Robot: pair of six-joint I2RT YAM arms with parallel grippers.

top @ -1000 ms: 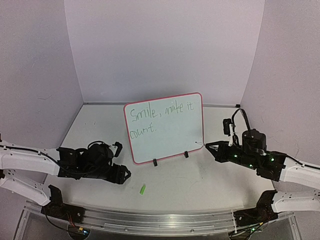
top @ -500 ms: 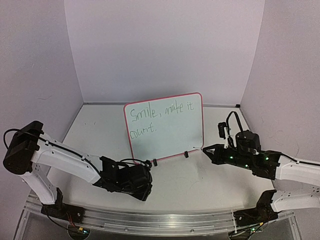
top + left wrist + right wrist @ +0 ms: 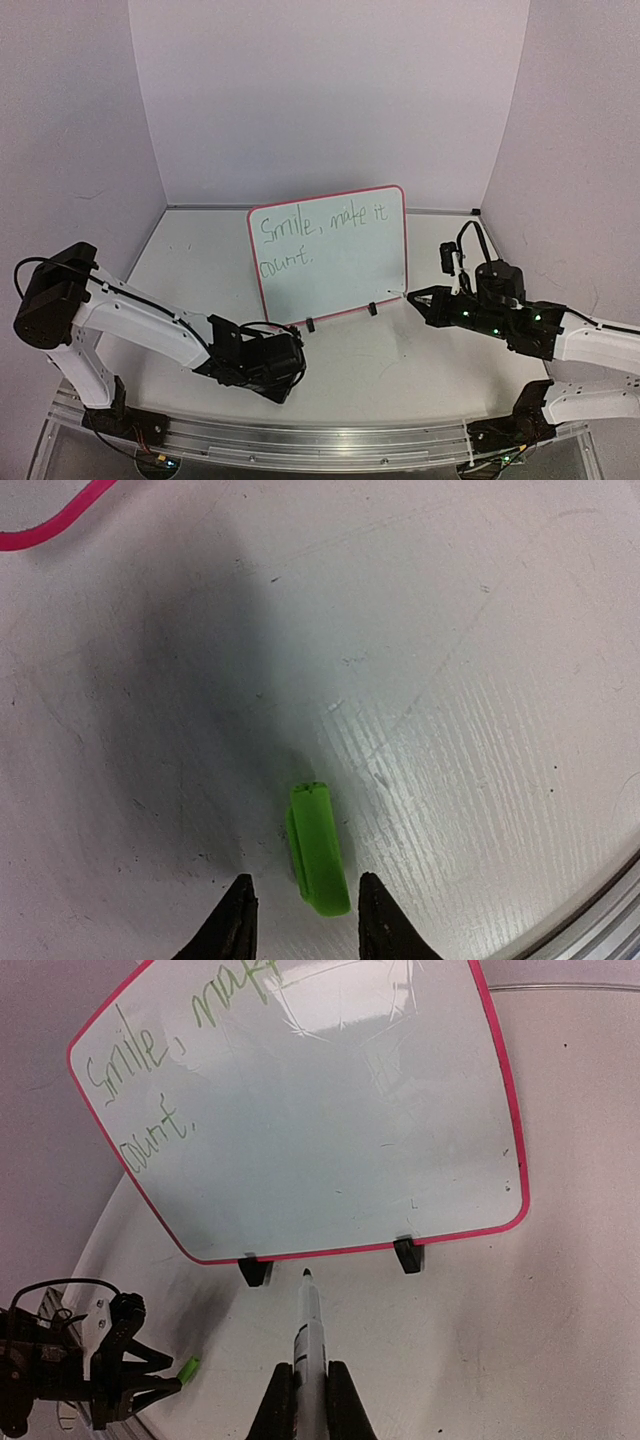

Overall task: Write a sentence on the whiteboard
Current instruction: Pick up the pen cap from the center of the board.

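The whiteboard (image 3: 345, 270) stands upright on two black clip feet at mid table, its red-pink rim facing me. The sentence (image 3: 318, 226) in green reads "Smile, make it count." over two lines; board (image 3: 340, 1140) and sentence (image 3: 130, 1060) also show in the right wrist view. My right gripper (image 3: 310, 1385) is shut on a grey marker (image 3: 310, 1330) whose uncapped tip points at the board's lower edge without touching it. My left gripper (image 3: 303, 900) is open and low over the table, with a green marker cap (image 3: 318, 850) lying between its fingertips. The cap also shows in the right wrist view (image 3: 187, 1367).
A metal rail (image 3: 300, 435) runs along the table's near edge, close to the left gripper (image 3: 285, 385). Lilac walls close the back and sides. The right gripper (image 3: 425, 300) sits just right of the board's right foot.
The left arm has swung from the left side to the front middle and come down over the green cap, which it now hides from above. The right gripper has barely moved.
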